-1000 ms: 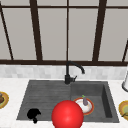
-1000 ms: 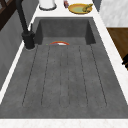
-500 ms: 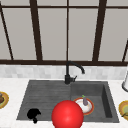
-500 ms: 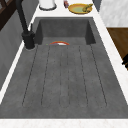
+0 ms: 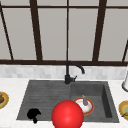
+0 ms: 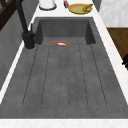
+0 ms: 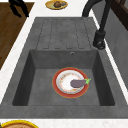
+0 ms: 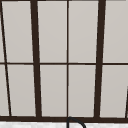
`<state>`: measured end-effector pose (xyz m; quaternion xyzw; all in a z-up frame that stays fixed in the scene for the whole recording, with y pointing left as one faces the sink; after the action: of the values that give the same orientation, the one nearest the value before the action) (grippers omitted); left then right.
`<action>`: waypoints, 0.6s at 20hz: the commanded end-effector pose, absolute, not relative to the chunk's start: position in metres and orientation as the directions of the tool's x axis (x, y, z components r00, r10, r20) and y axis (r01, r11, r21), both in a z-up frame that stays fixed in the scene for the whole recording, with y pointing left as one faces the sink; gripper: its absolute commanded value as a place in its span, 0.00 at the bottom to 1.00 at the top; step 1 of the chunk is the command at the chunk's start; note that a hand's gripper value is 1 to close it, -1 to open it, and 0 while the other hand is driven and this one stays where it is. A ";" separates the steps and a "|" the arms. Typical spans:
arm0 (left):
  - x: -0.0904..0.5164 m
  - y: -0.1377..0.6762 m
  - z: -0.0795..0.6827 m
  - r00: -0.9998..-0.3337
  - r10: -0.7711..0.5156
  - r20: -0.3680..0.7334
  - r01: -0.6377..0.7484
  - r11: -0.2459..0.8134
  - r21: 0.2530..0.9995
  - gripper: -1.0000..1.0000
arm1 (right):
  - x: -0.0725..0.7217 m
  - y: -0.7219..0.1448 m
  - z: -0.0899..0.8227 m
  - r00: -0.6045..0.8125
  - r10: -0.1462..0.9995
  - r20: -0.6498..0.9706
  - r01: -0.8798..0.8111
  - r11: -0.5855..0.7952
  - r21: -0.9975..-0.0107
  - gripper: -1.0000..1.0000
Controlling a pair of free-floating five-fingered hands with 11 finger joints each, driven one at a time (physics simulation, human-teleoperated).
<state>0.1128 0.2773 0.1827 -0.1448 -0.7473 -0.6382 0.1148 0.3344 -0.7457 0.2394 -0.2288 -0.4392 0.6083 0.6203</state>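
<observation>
Left hand over the sink's front edge

Left hand [image 5: 33, 114], lower left of frame, fingers curled on nothing (beside a red ball [image 5: 67, 115]); eggplant [image 7: 78, 83] lies on a plate [image 7: 60, 91].

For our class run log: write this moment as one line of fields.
left hand: over sink's front left, holding nothing | red ball: front centre | eggplant: on plate in basin | faucet: behind

Even, shadowless, soft-blurred rendered light

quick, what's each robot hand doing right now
Left robot hand: over the sink's front left edge, holding nothing; open or shut cannot be told.
Right robot hand: cannot be told.
</observation>
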 end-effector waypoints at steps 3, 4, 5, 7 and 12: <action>0.113 0.277 0.183 -0.932 0.070 0.356 0.363 0.143 0.921 0.50 | 0.375 -0.752 0.227 -0.126 0.982 0.143 -0.554 0.050 -0.831 0.00; 0.113 0.277 0.183 -0.932 0.070 0.356 0.363 0.143 0.921 0.50 | 0.379 -0.751 0.229 -0.125 0.984 0.125 -0.555 0.035 -0.831 0.00; 0.113 0.277 0.183 -0.932 0.070 0.356 0.363 0.143 0.921 0.50 | 0.385 -0.752 0.228 -0.125 0.987 0.105 -0.555 0.018 -0.832 0.00; 0.113 0.277 0.183 -0.932 0.070 0.356 0.363 0.143 0.921 0.50 | 0.396 -0.754 0.228 -0.125 0.990 0.064 -0.555 -0.016 -0.832 0.00; 0.113 0.277 0.183 -0.932 0.070 0.356 0.363 0.143 0.921 0.50 | 0.412 -0.754 0.228 -0.096 0.995 -0.041 -0.555 -0.088 -0.827 0.00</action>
<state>0.1128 0.2773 0.1827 -0.1448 -0.7473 -0.6382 0.1148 0.4049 -0.7539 0.2285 -0.2950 -0.3712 0.6471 0.5971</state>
